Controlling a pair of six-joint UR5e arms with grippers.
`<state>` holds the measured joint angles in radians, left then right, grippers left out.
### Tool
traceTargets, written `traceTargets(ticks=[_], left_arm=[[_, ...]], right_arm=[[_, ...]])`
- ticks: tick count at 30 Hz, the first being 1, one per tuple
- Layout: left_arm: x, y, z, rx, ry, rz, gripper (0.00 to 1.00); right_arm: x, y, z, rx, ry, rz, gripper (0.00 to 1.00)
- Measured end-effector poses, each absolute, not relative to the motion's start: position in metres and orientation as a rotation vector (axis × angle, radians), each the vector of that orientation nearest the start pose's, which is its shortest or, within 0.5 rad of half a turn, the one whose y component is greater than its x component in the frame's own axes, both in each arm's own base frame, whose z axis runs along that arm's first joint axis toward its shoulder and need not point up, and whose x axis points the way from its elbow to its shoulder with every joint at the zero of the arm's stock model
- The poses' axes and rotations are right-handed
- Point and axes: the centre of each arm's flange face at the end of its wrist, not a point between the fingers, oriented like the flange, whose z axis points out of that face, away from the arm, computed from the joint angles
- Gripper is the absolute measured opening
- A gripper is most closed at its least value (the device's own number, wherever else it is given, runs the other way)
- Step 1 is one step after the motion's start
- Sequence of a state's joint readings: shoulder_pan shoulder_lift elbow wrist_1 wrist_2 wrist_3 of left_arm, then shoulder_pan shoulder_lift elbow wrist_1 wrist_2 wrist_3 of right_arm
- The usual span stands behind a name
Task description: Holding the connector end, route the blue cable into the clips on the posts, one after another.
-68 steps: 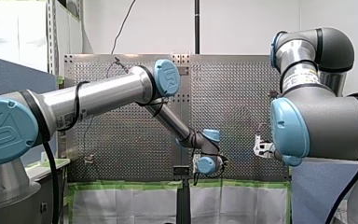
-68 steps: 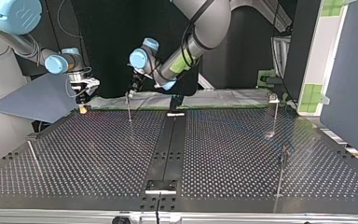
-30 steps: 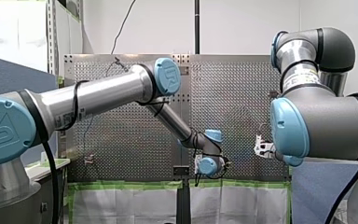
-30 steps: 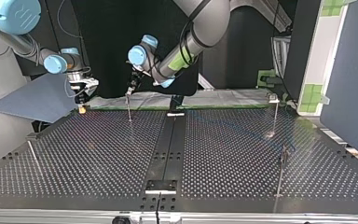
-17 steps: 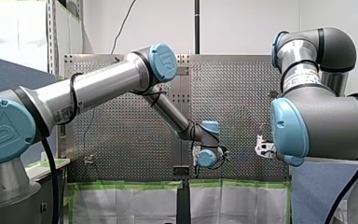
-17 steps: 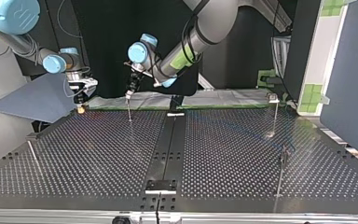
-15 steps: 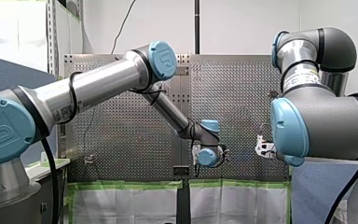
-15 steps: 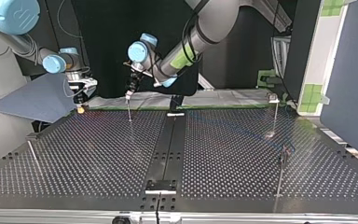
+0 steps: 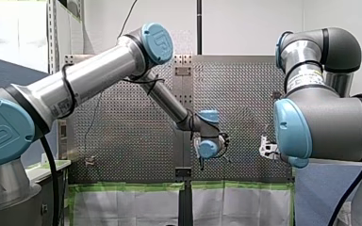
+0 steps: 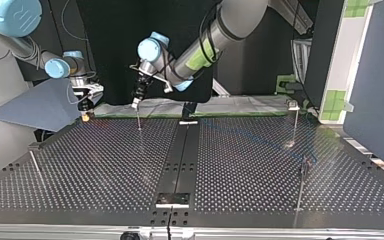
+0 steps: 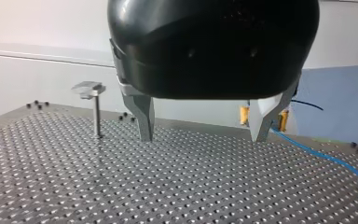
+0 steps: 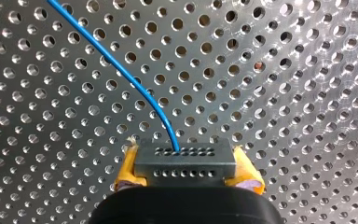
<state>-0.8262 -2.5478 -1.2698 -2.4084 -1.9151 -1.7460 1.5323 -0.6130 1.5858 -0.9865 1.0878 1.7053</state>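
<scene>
In the right wrist view my right gripper (image 12: 186,171), with yellow pads (image 12: 127,173), is shut on a dark grey connector (image 12: 185,156). The blue cable (image 12: 121,70) leaves the connector and curves away over the perforated plate. My left gripper (image 11: 203,135) has metal fingers (image 11: 144,122) and stands open and empty just above the plate. A stretch of blue cable (image 11: 326,156) lies beside it. In the top view my left gripper (image 10: 135,104) hangs just over a thin post (image 10: 139,120), and my right gripper (image 10: 86,115) hovers at the far left edge.
A post with a flat clip head (image 11: 90,88) stands beside my left gripper. In the top view more posts rise at the far right (image 10: 295,122), the near right (image 10: 301,185) and the near left (image 10: 35,167). A dark rail (image 10: 177,160) splits the table.
My left arm has raised its elbow and lifted its wrist, and its gripper has drifted slightly toward the top view's left, above the post. My right arm has shifted slightly toward the top view's left with the connector.
</scene>
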Motion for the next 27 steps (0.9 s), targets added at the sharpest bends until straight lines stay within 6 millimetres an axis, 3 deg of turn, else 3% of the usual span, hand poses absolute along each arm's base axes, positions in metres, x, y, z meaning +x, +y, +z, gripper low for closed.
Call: traceTargets(ticks=[27], left_arm=[[0.381,-0.564,0.126,0.173,1.653,-0.482,1.00]], right_arm=[[0.162,-0.661,-0.017,1.497,-1.083,1.626,0.00]])
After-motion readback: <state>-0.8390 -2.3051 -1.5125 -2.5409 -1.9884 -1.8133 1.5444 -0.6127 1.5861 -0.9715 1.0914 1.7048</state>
